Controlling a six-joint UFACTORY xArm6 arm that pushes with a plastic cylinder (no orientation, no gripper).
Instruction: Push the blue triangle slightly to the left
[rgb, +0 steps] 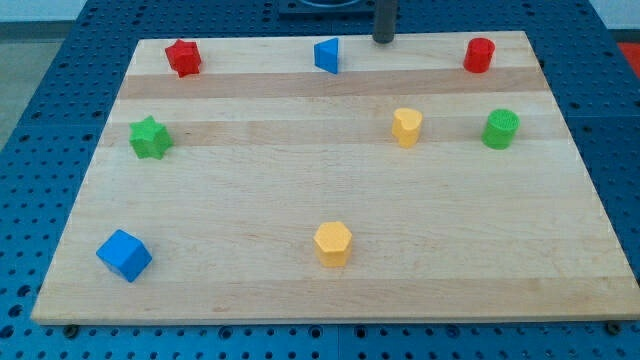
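The blue triangle stands near the view's top edge of the wooden board, a little left of centre. My tip is at the board's top edge, to the right of the blue triangle and slightly above it, with a clear gap between them. The dark rod rises out of the view's top.
A red star is at the top left and a red cylinder at the top right. A green star, a yellow block, a green cylinder, a yellow hexagon and a blue cube lie lower down.
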